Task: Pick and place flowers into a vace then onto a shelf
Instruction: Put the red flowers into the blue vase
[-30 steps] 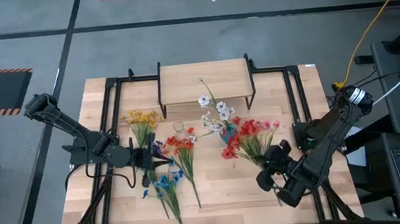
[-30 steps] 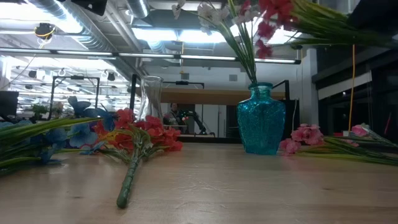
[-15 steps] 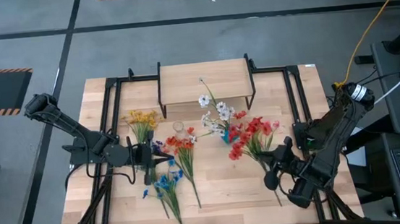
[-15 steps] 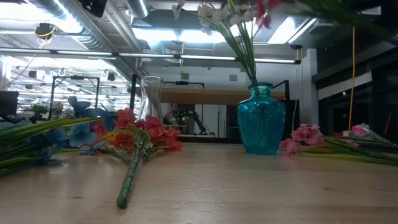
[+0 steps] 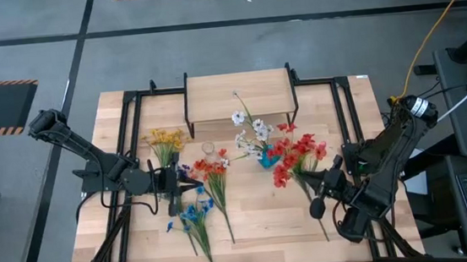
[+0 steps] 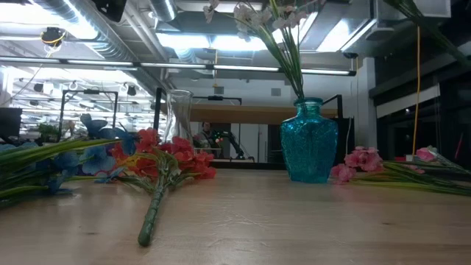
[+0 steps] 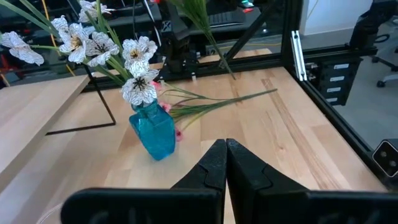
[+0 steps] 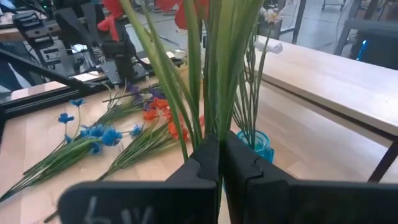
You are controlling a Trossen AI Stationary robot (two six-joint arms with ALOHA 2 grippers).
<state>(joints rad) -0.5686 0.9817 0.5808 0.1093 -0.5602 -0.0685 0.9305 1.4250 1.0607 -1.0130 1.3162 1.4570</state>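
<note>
Flowers (image 5: 297,154) with red blossoms hang in the air over the right half of the worktop, their green stems pinched between the together-pressed fingers of the right gripper (image 8: 221,163), which sits toward the worktop's front right corner. The blossom end points toward the blue vase (image 6: 309,140), which stands near the middle of the worktop in front of the shelf (image 5: 239,95) at the back edge and already holds a white spray (image 7: 99,46).

The main risk, as I judge it, is the approach to the vase mouth. The neck looks narrow and is partly filled by the white stems, so the new stem ends could catch on the rim or push the vase over. The held bunch has several stems splayed apart; some may miss the opening and slide down outside the glass. Long leaves could also drag the white spray out as they pass.

A pink spray (image 6: 383,171) lies on the worktop just right of the vase, and a low sweep could snag it.

The left gripper (image 7: 226,163) waits over the left half, jaws together and holding nothing, beside the orange (image 5: 213,172), yellow (image 5: 165,140) and blue (image 5: 192,214) sprays.
</note>
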